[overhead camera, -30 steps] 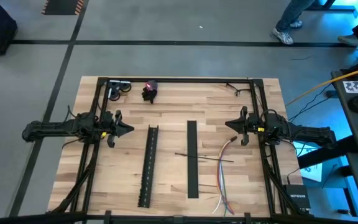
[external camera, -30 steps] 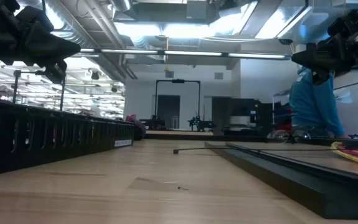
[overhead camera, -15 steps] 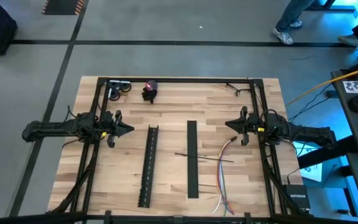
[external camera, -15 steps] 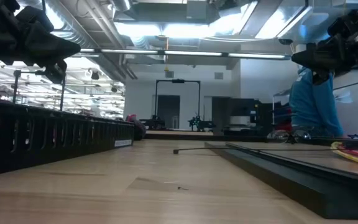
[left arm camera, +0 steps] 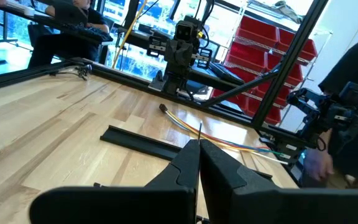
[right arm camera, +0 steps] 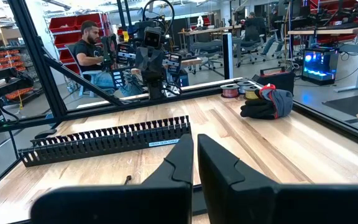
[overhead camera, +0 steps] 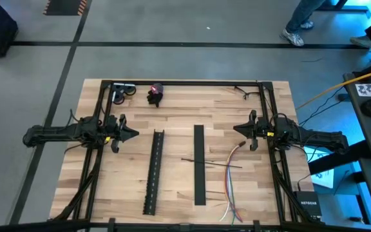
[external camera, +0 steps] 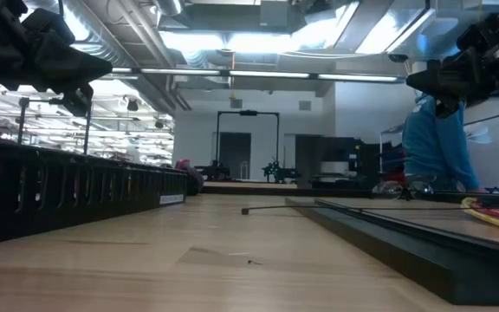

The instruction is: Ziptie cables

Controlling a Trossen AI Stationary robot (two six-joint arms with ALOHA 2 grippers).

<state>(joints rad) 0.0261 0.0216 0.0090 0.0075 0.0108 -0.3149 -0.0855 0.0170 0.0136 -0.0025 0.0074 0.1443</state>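
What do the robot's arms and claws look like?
Both are dark, jointed metal arms, each with a small yellow mark near the wrist. The left claw and right claw each end in two black, pointed fingers. Thin black cables run along the arms.

A surface [overhead camera: 172,122] seen from above. The left hand [overhead camera: 133,134] hangs over its left side and the right hand [overhead camera: 237,129] over its right side, facing each other. Between them lie two long strips side by side: a slotted channel [overhead camera: 153,171] on the left and a flat cover [overhead camera: 199,164] on the right. The zipties [overhead camera: 205,162] lie across the cover. The cables [overhead camera: 229,180] lie just right of the cover, below the right hand. Gloves [overhead camera: 154,95] sit near the far edge.
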